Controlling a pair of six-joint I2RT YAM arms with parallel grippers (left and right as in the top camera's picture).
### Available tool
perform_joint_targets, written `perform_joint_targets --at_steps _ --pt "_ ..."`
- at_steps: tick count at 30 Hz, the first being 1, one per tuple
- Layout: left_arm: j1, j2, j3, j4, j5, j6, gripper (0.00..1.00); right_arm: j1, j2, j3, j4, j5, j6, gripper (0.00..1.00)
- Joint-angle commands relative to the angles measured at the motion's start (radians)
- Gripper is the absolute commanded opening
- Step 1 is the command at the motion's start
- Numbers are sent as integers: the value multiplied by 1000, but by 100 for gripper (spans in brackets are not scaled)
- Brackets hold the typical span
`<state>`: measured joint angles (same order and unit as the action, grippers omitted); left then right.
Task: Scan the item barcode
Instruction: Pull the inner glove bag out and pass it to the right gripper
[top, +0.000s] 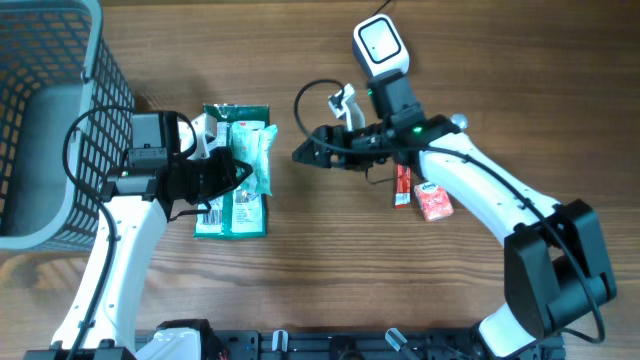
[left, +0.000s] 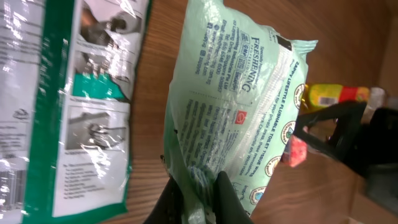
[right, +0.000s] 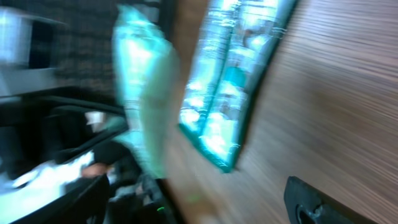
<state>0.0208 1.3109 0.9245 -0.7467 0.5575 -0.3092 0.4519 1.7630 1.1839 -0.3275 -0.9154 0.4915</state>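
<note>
Pale green wipes pack (top: 255, 150) sits clamped at its near end in the left pincer (left: 199, 190), long axis running away from the robot; right pincer (top: 303, 156), jaws apart, hovers just to its right above the surface (top: 330, 270).

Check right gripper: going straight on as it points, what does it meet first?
Most likely the pale green wipes pack pinched in the left gripper. The right gripper, jaws open, points at it, and its blurred wrist view shows the pack ahead. Height is unclear, so it might pass under.
</note>
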Motion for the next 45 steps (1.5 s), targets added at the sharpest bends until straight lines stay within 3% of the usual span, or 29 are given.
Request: perform_joint_targets --at_steps 1,17,23,32,34,45 --pt "2 0 5 -10 112 14 4 9 -19 -7 29 -170 -6 88" --pt "-206 0 5 -11 149 13 4 45 -19 -8 42 -42 9 87" --pt "-221 0 5 -10 126 13 4 45 -19 -8 26 -5 6 72" --pt "-221 0 5 -14 103 13 4 45 -19 -8 24 6 5 13" --pt "-221 0 5 -15 103 13 4 44 -19 -8 24 16 5 7" --pt "-221 0 5 -89 -58 14 4 44 -19 -8 20 28 -12 4"
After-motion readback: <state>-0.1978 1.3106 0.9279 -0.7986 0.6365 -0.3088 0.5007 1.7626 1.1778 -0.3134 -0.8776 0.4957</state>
